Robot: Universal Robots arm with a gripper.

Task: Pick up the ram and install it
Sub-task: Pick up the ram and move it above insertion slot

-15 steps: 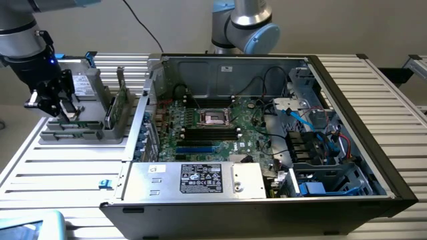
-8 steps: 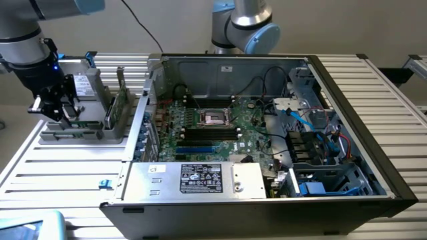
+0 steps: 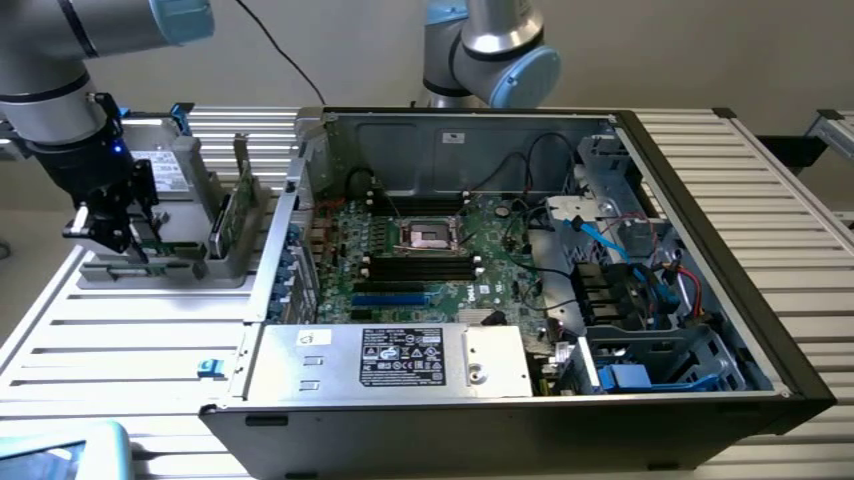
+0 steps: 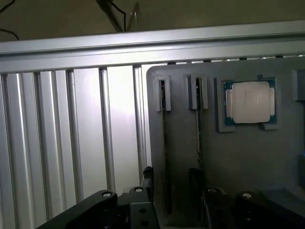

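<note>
Above the grey fixture: the end effector (image 4: 171,176) hangs low over the slotted part of the fixture (image 3: 160,272).
Fixture location: it sits on the slatted metal surface (image 3: 120,340), just beside the open computer case (image 3: 441,150), on the exterior view's left.
End effector state: the jaws stand wide and grip nothing. In the wrist view the dark fingers (image 4: 147,175) sit one on each side of a slot.
Ram: the ram (image 4: 164,143) stands on edge in that slot, between the fingers. Whether a finger touches it cannot be told.
Neighbouring slot: a second thin stick (image 4: 198,129) stands on edge, just beside the first.
Processor chip: the square silver processor chip (image 4: 250,102) lies flat in a recess of the same fixture, near the slots.
Motherboard: the motherboard (image 3: 494,270) lies inside the case, with long black slots (image 3: 420,266) just below the square socket (image 3: 430,233).
</note>
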